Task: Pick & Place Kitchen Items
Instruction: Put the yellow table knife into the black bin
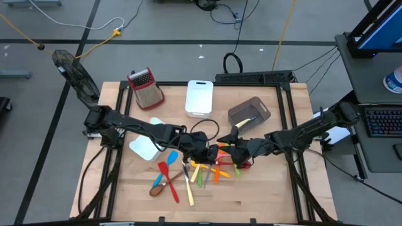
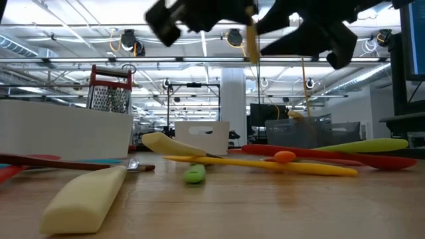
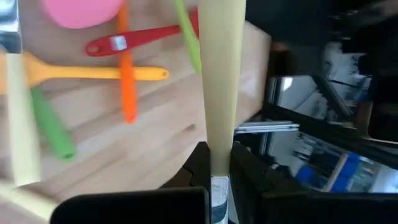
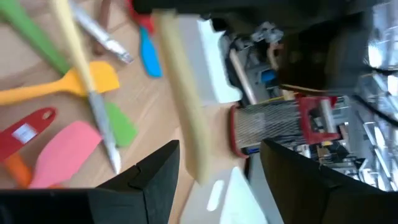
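Left gripper (image 1: 202, 150) is up over the middle of the table, fingers clamped on the metal end of a cream utensil (image 3: 219, 81), and the left wrist view shows that long cream handle running straight out from between the 2 dark fingers (image 3: 202, 163). Right gripper (image 1: 237, 148) sits just beside it, nose to nose, its fingers (image 4: 149, 180) partly open with the same cream handle passing between them, though whether they touch it is hard to say. In the low view both grippers hang above the wood with the cream piece dangling upright between them. Below them lies the pile of utensils: a yellow spatula (image 3: 87, 73), an orange one (image 3: 126, 81), a red spoon (image 3: 134, 40), a green handle (image 3: 53, 127) and a pink blade (image 3: 79, 11), all crossing one another on the table (image 1: 264, 194). A little toward the left arm's side, a blue spatula (image 1: 170, 158), a red spatula (image 1: 167, 176) and a brown spoon (image 1: 155, 190) lie close together. Farther back stands the grater (image 1: 146, 88) with its red handle, a white bin (image 1: 199, 97) beside it, and a grey bin (image 1: 249, 115) near the right arm. Another white bin (image 1: 144, 146) rests under the left arm.
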